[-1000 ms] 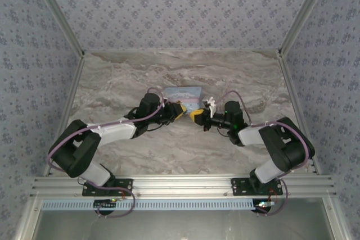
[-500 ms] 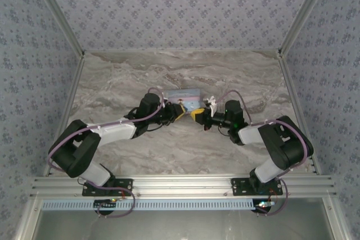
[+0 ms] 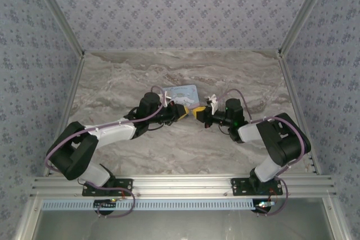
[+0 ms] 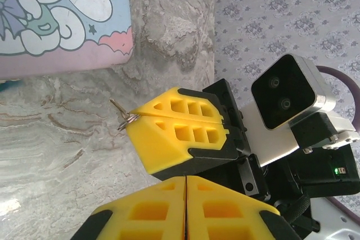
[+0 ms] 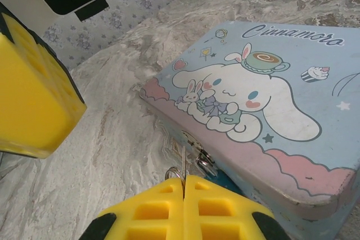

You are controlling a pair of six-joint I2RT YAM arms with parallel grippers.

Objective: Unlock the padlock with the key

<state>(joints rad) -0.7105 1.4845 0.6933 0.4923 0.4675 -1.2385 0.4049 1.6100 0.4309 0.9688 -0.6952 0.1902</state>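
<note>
My right gripper (image 5: 184,186) is shut on the key (image 5: 184,158), whose thin blade sticks out past the fingertips with its ring (image 5: 175,172) beside it. The blade points at the padlock (image 5: 208,165), a tiny metal piece with a bluish bit at the tin's front clasp, partly hidden behind my right fingers. In the left wrist view the key (image 4: 120,109) pokes from the right gripper (image 4: 135,122). My left gripper (image 4: 185,192) is shut with nothing between its pads. From above, the left gripper (image 3: 183,111) and the right gripper (image 3: 197,112) nearly meet tip to tip.
The light-blue cartoon tin (image 3: 181,92) lies on the marble table (image 3: 169,150) just behind both grippers; its lid (image 5: 270,94) shows a white rabbit-eared figure. Patterned walls and metal frame rails (image 3: 180,184) enclose the table on all sides.
The left gripper's jaws have closed fully. Both grippers have edged slightly to the right.
</note>
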